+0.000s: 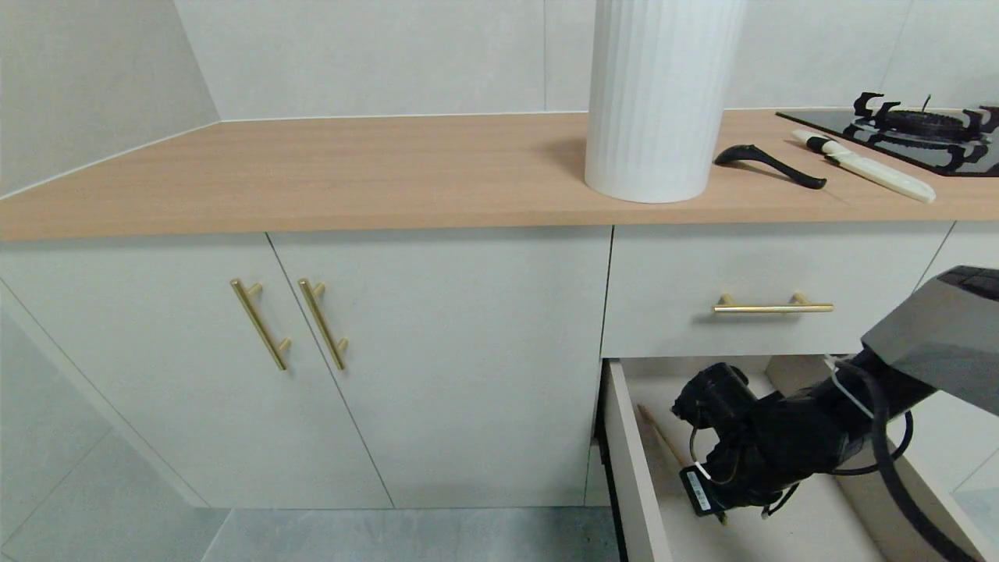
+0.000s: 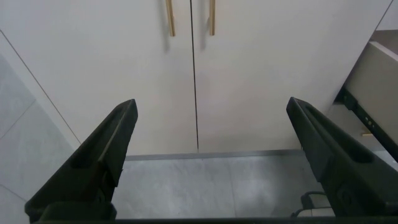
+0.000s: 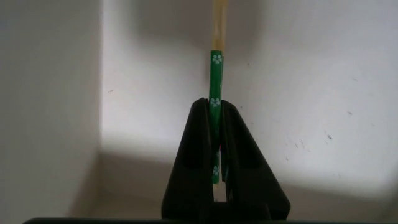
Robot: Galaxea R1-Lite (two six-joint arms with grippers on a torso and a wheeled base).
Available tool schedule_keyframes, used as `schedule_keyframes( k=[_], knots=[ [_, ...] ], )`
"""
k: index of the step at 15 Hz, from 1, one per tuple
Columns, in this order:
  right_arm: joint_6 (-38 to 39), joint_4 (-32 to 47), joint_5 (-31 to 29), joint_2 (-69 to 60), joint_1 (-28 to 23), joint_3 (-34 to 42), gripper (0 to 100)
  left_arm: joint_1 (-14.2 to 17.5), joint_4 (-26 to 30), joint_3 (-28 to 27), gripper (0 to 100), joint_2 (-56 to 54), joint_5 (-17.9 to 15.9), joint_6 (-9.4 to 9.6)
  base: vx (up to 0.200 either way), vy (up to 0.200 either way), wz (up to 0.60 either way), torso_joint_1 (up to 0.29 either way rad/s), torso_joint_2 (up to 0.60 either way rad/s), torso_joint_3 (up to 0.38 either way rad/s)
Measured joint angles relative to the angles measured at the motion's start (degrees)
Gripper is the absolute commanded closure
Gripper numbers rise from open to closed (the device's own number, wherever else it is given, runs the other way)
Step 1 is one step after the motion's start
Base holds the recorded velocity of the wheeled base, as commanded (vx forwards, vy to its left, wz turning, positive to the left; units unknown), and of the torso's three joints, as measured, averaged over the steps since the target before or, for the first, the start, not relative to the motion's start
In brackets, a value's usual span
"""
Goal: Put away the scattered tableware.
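My right gripper (image 3: 216, 168) is shut on a chopstick (image 3: 216, 68) with a green, white-dotted end and a bare wooden shaft, held inside the open lower drawer (image 1: 636, 468) at the bottom right. A wooden chopstick (image 1: 662, 439) shows by the drawer's left wall, beside my right arm (image 1: 773, 449). On the wooden counter (image 1: 351, 172) lie a black peeler (image 1: 769, 164) and a white knife (image 1: 866, 166). My left gripper (image 2: 211, 109) hangs open and empty low in front of the cabinet doors (image 2: 194, 74).
A tall white ribbed cylinder (image 1: 659, 94) stands on the counter left of the peeler. A black gas hob (image 1: 921, 133) is at the far right. The upper drawer with a brass handle (image 1: 773, 307) is closed above the open one. Grey floor (image 2: 205, 186) lies below.
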Motion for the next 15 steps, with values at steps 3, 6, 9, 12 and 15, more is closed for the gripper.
schedule_keyframes(
  k=[3,6,9,12,15],
  knots=[
    [0.09,-1.04,-1.23,2.89,0.54,0.05,100,0.01,0.0,0.0,0,0.0,0.0,0.0,0.0,0.0,0.0,0.0,0.0,0.0],
    [0.09,-2.19,-1.28,4.3,0.63,0.05,100,0.01,0.0,0.0,0,0.0,-0.02,0.0,0.0,0.0,0.0,0.0,0.0,0.0],
    [0.11,-2.33,-1.3,5.18,0.63,-0.01,100,0.01,0.0,0.0,0,0.0,0.02,0.0,0.0,0.0,0.0,0.0,0.0,0.0],
    [0.11,-2.46,-1.34,5.57,0.61,-0.1,100,0.04,0.0,0.0,0,0.0,-0.02,0.0,0.0,0.0,0.0,0.0,0.0,0.0],
    [0.11,-3.18,-1.44,5.86,0.56,0.0,100,0.01,0.0,0.0,0,0.0,0.0,0.0,0.0,0.0,0.0,0.0,0.0,0.0]
  ],
)
